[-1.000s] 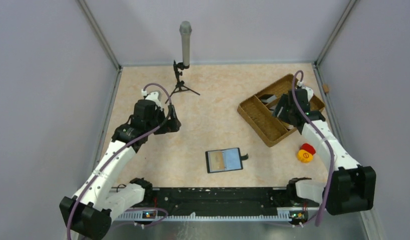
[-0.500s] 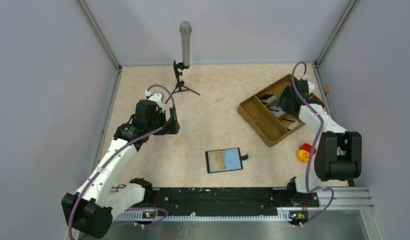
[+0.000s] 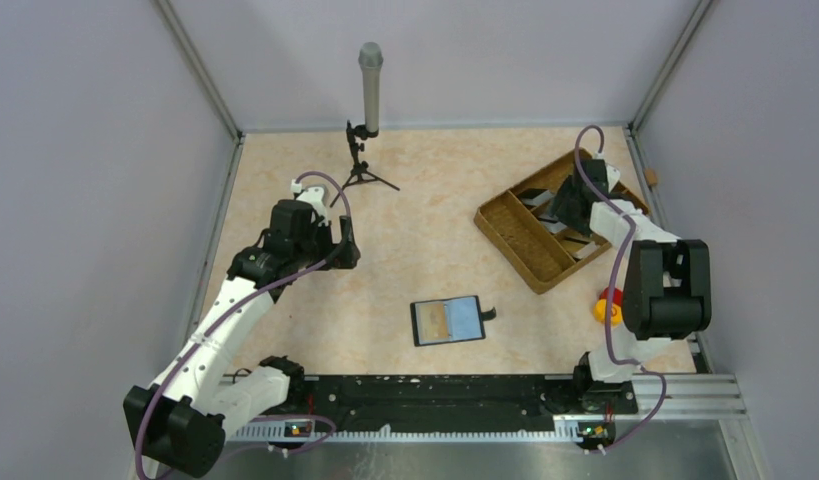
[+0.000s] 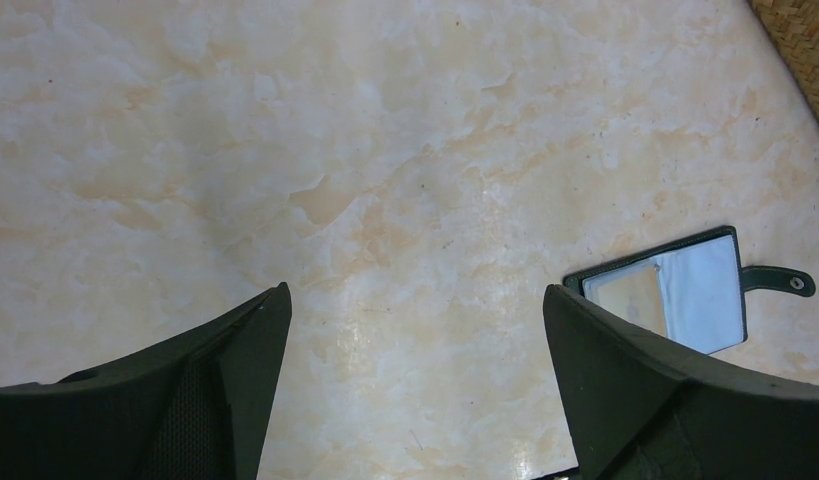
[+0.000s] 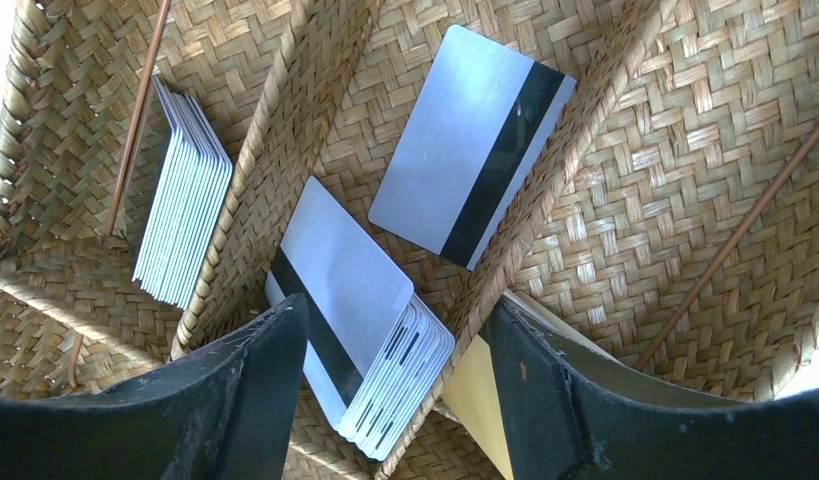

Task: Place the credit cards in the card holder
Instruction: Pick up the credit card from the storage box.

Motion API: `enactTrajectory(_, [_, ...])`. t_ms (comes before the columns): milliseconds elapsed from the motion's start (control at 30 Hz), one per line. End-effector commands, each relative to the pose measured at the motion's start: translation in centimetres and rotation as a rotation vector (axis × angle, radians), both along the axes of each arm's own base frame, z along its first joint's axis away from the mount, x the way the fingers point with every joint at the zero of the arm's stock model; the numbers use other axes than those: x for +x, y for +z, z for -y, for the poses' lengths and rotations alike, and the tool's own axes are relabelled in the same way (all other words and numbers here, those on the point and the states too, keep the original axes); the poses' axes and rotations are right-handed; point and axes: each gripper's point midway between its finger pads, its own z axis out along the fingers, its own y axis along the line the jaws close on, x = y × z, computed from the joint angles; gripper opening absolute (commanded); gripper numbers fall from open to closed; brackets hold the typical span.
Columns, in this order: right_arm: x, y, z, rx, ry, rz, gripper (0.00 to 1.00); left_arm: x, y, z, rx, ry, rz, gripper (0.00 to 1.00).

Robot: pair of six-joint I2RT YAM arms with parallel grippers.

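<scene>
Pretty plain setup here: a beige marbled counter (image 3: 435, 200) boxed in by flat, pale lilac-grey walls (image 3: 85, 200) on three sides. Thin metal frame posts (image 3: 197, 68) run up the back corners. Lighting's soft and even, with only faint shadows.

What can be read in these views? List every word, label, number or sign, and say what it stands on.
No readable text in any view.
credit cards: plain silver faces with a black stripe, no print visible.
card holder: no lettering visible.
yellow object beside the right arm: a red mark, too small to read.
small lit modules at the near edge: too small to read.
</scene>
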Motion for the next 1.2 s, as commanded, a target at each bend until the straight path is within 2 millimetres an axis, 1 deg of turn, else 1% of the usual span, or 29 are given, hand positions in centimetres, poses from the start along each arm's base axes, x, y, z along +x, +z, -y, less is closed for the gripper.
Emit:
enactTrajectory(0, [-0.1, 0.7, 0.6, -0.012, -0.024, 0.024, 0.63, 0.6, 0.3, 0.1, -0.003, -0.015, 0.029, 0.99])
enactTrajectory(133, [-0.7, 1.5, 0.7, -0.020, -0.023, 0.042, 0.56, 0.6, 0.3, 0.2, -0.004, -0.016, 0.030, 0.99])
enactTrajectory(433, [-1.8, 2.4, 0.7, -0.021, -0.021, 0.052, 0.51, 0.5, 0.5, 0.1, -0.007, -0.016, 0.039, 0.99])
enactTrajectory(567, [-1.7, 2.4, 0.7, -0.021, -0.016, 0.056, 0.43, 0.5, 0.6, 0.2, -0.010, -0.017, 0.045, 0.99])
enactTrajectory(667, [-1.3, 2.0, 0.4, -0.012, -0.004, 0.052, 0.33, 0.4, 0.7, 0.1, -0.010, -0.018, 0.048, 0.99])
enactTrajectory(767, [-1.2, 1.9, 0.3, -0.003, -0.002, 0.046, 0.30, 0.4, 0.7, 0.1, -0.010, -0.017, 0.049, 0.99])
enactTrajectory(867, [-1.3, 2.2, 0.5, -0.009, -0.013, 0.054, 0.24, 0.4, 0.7, 0.1, -0.010, -0.018, 0.050, 0.99])
enactTrajectory(933, [-1.4, 2.5, 0.6, -0.014, -0.017, 0.061, 0.22, 0.4, 0.7, 0.2, -0.011, -0.019, 0.049, 0.99])
enactTrajectory(1067, [-1.5, 3.2, 0.7, -0.014, -0.026, 0.083, 0.14, 0.4, 0.7, 0.2, -0.012, -0.021, 0.048, 0.99])
enactTrajectory(1167, [-1.5, 3.2, 0.7, -0.013, -0.029, 0.088, 0.09, 0.4, 0.7, 0.2, -0.012, -0.020, 0.049, 0.99])
